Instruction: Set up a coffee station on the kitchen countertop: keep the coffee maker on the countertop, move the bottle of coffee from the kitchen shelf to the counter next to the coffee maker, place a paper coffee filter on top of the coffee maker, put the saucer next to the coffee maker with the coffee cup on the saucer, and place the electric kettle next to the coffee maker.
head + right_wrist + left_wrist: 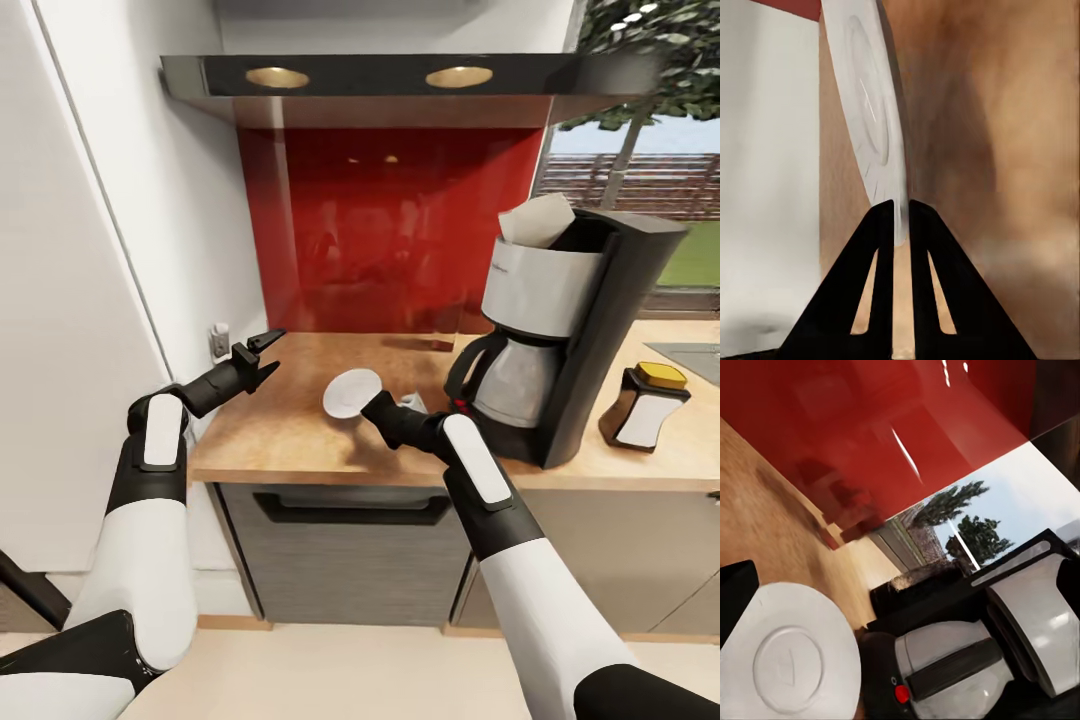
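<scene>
Head view: a light-brown wooden surface (pixel 300 440) runs over grey drawer fronts, backed by a glossy red splashback (pixel 400 230) under a black shelf (pixel 400 80). The right pincer (pixel 372 402) grips the rim of a white saucer (pixel 350 392), which is tilted on edge above the surface, just left of the coffee maker (pixel 570 350). An off-white paper coffee filter (pixel 537 222) sticks up from the top of the machine. A dark bottle of coffee (pixel 645 405) with a yellow cap stands on the surface to the machine's right. The left pincer (pixel 265 355) hovers over the surface's left end, jaws spread apart and holding nothing.

Left wrist view: the saucer (pixel 791 656) shows its ringed face; beside it is the coffee maker (pixel 967 652), with a small red switch (pixel 901 694) just by it.

Right wrist view: the two black fingers (pixel 881 240) pinch the saucer's (pixel 874 112) thin edge — the plate stands nearly on its side above the wooden surface (pixel 1005 150).
</scene>
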Motion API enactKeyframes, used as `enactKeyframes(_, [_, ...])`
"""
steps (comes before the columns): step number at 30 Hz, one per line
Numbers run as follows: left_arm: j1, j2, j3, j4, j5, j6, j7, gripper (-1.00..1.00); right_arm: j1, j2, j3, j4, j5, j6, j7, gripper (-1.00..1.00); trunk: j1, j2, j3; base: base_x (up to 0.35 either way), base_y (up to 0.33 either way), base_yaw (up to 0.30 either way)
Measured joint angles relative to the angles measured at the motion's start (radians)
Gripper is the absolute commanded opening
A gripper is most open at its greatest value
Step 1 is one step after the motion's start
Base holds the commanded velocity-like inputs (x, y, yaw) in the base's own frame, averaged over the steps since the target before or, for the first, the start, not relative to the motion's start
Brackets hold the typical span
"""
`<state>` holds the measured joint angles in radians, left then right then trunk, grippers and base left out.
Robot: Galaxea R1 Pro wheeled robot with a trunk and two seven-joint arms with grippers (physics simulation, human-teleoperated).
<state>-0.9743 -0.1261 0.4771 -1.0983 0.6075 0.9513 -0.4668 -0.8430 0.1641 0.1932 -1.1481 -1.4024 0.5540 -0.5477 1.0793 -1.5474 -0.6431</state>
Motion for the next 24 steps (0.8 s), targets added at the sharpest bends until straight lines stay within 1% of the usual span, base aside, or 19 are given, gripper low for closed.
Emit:
enactKeyframes(1, [0.000,0.000,0.000,0.000,0.000,0.000,0.000,1.00,0.000,0.000,0.001,-0.001,0.000,0.000,0.024,-1.00,0.000,0.000,0.000,-0.327,0.000,0.000])
enactKeyframes(2, [0.000,0.000,0.000,0.000,0.000,0.000,0.000,1.00,0.000,0.000,0.001,-0.001,0.001,0.001,0.034,-1.00,0.000,0.000,0.000,-0.288,0.000,0.000])
enactKeyframes(4, [0.000,0.000,0.001,0.001,0.000,0.001,-0.001,1.00,0.000,-0.002,0.001,-0.002,0.006,0.001,0.070,-1.00,0.000,0.000,0.000,-0.139,0.000,0.000])
enactKeyframes(6, [0.000,0.000,0.002,0.001,0.000,0.002,-0.003,1.00,0.001,-0.003,0.002,-0.002,0.008,0.002,0.081,-1.00,0.000,0.000,0.000,-0.150,0.000,0.000])
enactKeyframes(11, [0.000,0.000,0.003,0.000,0.000,0.006,-0.007,1.00,0.001,-0.003,0.002,-0.005,0.009,0.004,0.092,-1.00,0.000,0.000,0.000,-0.181,0.000,0.000])
enactKeyframes(17, [0.000,-0.001,0.002,-0.003,0.001,0.030,-0.008,1.00,0.002,-0.003,0.001,-0.006,0.009,0.004,0.094,-1.00,0.000,0.000,0.000,-0.184,0.000,0.000])
enactKeyframes(20, [0.001,-0.003,0.001,-0.005,0.001,0.034,-0.011,1.00,0.002,-0.004,0.000,-0.006,0.008,0.004,0.095,-1.00,0.000,0.000,0.000,-0.063,0.000,0.000])
enactKeyframes(22, [0.001,-0.006,0.001,-0.005,0.001,0.035,-0.022,1.00,0.002,-0.006,0.000,-0.006,0.007,0.005,0.098,-1.00,-0.001,0.000,0.000,-0.032,0.000,0.000])
enactKeyframes(24, [0.003,-0.010,-0.002,-0.007,0.002,0.035,-0.053,1.00,0.002,-0.010,0.000,-0.006,0.007,0.005,0.107,-1.00,-0.001,0.000,0.000,-0.019,0.000,0.000])
